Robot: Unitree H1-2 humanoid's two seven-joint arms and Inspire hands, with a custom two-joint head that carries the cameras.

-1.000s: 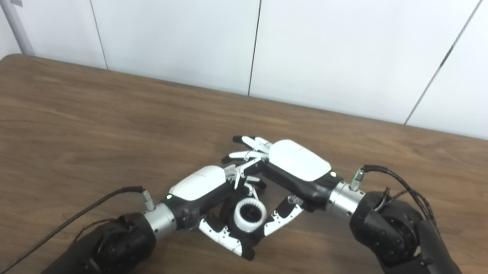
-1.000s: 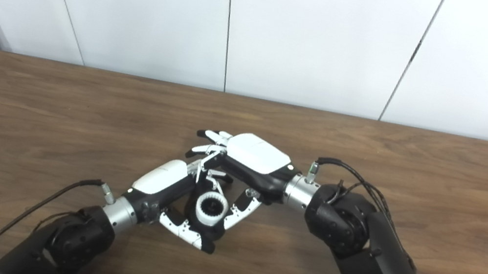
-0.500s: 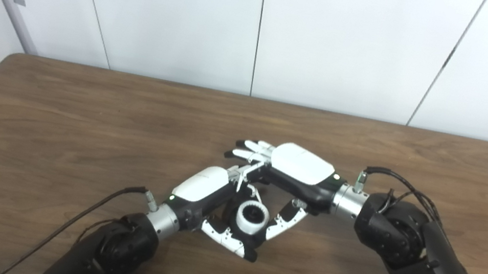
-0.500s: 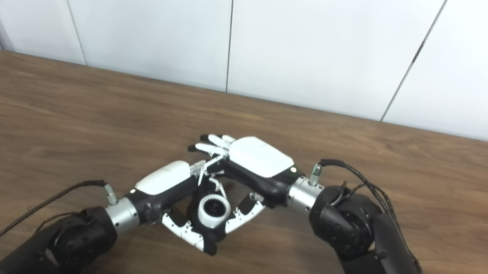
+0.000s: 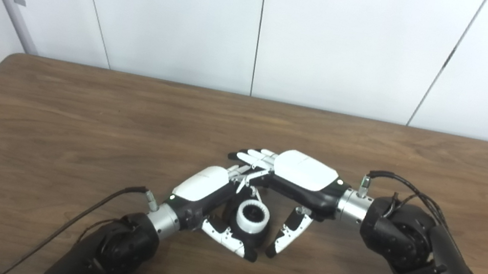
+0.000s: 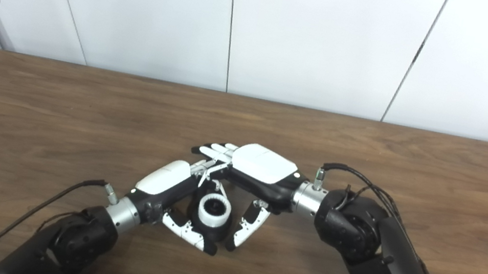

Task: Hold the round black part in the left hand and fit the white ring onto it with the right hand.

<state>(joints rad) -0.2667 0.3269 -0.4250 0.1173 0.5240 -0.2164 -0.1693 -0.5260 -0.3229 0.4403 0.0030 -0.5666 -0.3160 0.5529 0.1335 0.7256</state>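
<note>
— Holding steady? The left hand (image 5: 207,191) is curled around the black part (image 5: 235,220), near the table's (image 5: 52,125) front edge, white ring (image 5: 253,216) on top.
— Looks seated. The right hand (image 5: 301,182) hovers just beside, spread and empty.
— Next, I'd check the ring sits square, pressing down if not.

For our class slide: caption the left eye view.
Left hand grips black part with white ring seated; right hand open.
</note>
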